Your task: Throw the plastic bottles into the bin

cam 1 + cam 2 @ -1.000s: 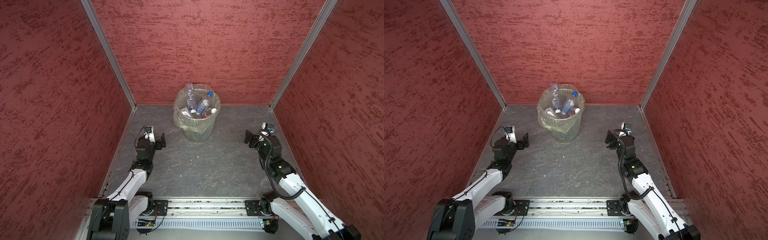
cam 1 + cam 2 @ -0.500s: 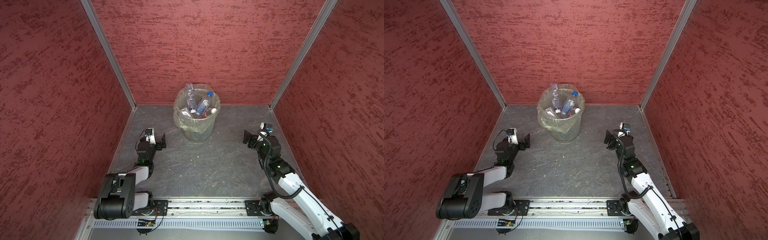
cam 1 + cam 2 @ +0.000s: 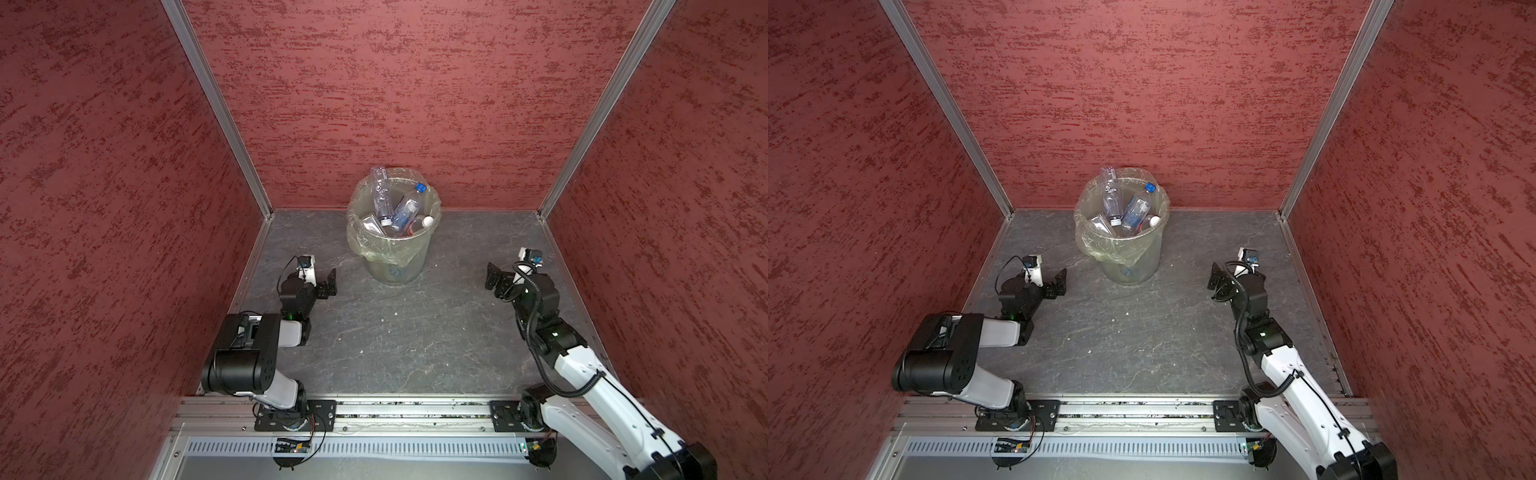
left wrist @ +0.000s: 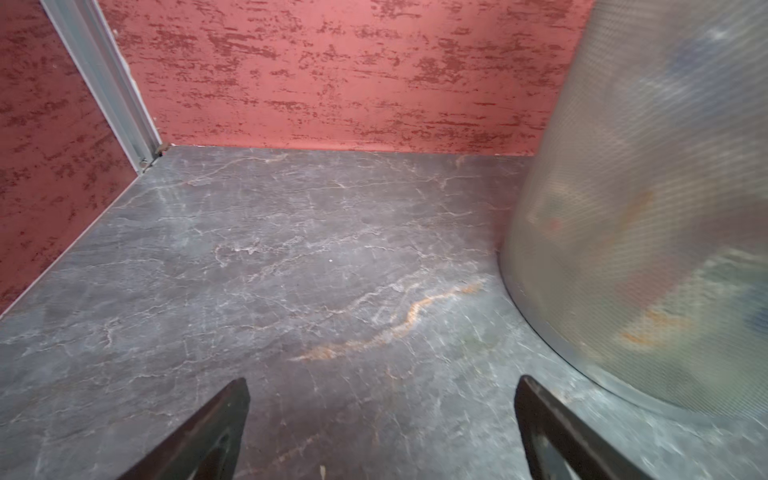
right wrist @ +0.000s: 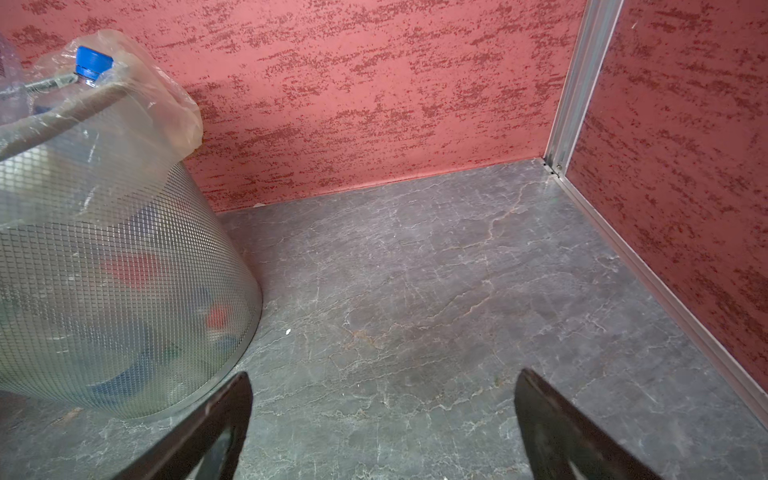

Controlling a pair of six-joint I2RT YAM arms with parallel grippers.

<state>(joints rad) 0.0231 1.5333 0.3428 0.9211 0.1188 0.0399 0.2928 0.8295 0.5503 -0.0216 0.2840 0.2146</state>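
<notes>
Clear plastic bottles (image 3: pixel 405 214), blue- and white-capped: heaped in the round translucent grey-green bin (image 3: pixel 392 266), set between left gripper (image 4: pixel 383 380) and right gripper (image 5: pixel 384 374), both spread wide, nothing held. Risk: protruding top bottle (image 3: pixel 379 187) could be toppled out if bin is nudged.

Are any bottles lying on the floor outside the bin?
No, in a top view the plastic bottles all sit inside the bin, and the grey floor around it shows none.
</notes>
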